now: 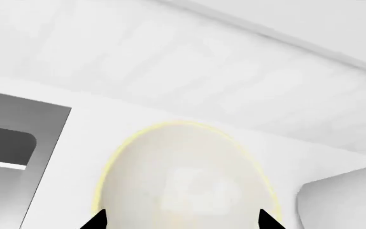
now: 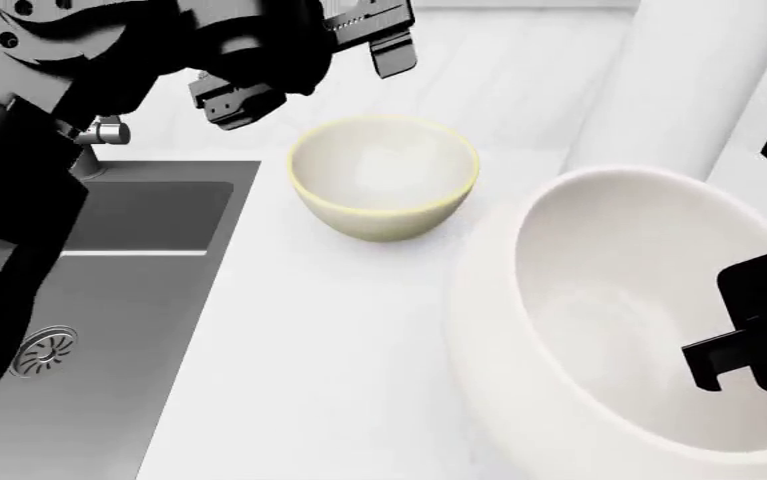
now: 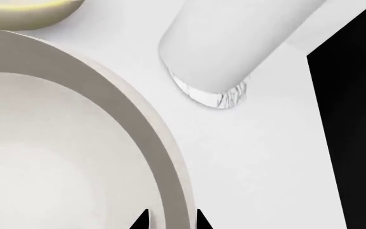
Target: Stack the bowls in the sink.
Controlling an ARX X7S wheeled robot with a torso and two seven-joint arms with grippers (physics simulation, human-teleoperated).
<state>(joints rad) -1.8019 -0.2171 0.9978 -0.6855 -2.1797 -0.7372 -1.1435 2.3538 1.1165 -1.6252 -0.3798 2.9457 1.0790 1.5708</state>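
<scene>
The smaller cream bowl (image 2: 380, 175) with a pale yellow rim stands upright on the white counter, right of the sink (image 2: 116, 290). My left gripper (image 2: 310, 75) is open and hovers above and behind it. In the left wrist view its black fingertips (image 1: 97, 220) stand on either side of the cream bowl (image 1: 183, 176), with no visible contact. The larger white bowl (image 2: 597, 320) fills the lower right of the head view. My right gripper (image 2: 727, 345) is shut on its rim. In the right wrist view the gripper (image 3: 170, 220) has one tip inside and one outside the white bowl's wall (image 3: 170, 157).
The dark grey sink has a round metal drain (image 2: 43, 352) and a faucet (image 2: 96, 135) partly hidden by my left arm. A tall white cylinder (image 2: 677, 80) stands behind the white bowl and also shows in the right wrist view (image 3: 234, 43). A black object (image 3: 354, 124) is at the far right.
</scene>
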